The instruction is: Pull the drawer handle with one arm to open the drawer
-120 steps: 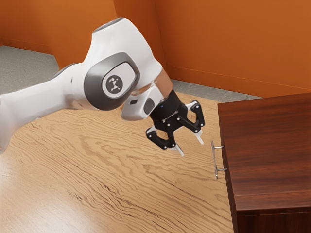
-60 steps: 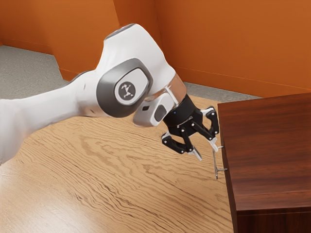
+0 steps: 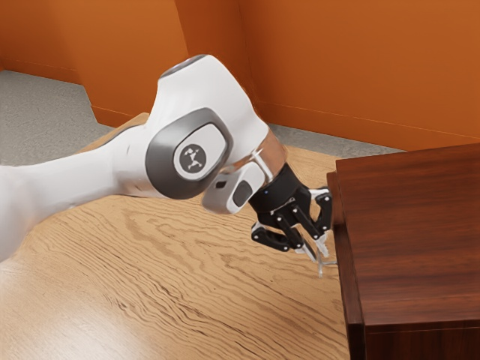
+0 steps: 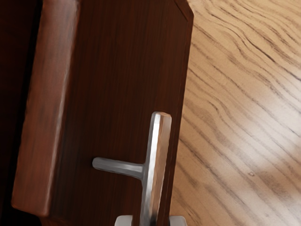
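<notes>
A dark wooden cabinet [image 3: 412, 240] stands at the exterior view's right, on the table. Its drawer front [image 4: 108, 94] sits a little way out from the cabinet body, with a dark gap behind its edge. The slim metal drawer handle [image 4: 153, 174] is a bar on short posts. My black gripper [image 3: 318, 249] is at the handle [image 3: 322, 264], shut on the bar. In the wrist view the light fingertips [image 4: 178, 220] flank the bar from both sides.
The cabinet rests on a light wooden table [image 3: 150, 285] that stretches toward the exterior view's left, under my arm. Orange walls and a strip of grey floor [image 3: 37, 112] lie behind.
My hand moved toward the exterior view's right and down to the handle and shut on the bar. The drawer front has since shifted slightly left, out of the cabinet.
</notes>
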